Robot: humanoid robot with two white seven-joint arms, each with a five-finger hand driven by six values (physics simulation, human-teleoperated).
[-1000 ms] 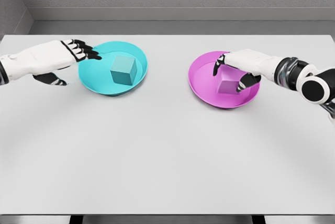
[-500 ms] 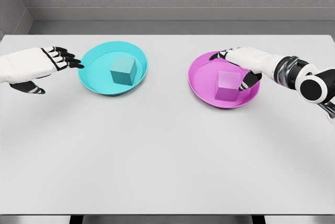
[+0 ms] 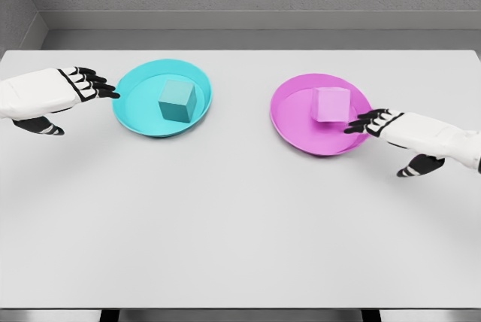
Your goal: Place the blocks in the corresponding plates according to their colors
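Grey walls back the white desk [image 3: 240,217], and from my seat I see the left hand [image 3: 45,95], fingers loosely spread and holding nothing, just beside the cyan plate [image 3: 131,115] where the teal block [image 3: 177,101] sits. Further right the pink block [image 3: 331,104] lies in the magenta plate [image 3: 297,130], with the right hand [image 3: 406,132] wide and empty at its rim. Both blocks look placed to me; my worry is those near fingertips clipping a rim and tipping a plate as I pull away, though nothing else stands in the way.
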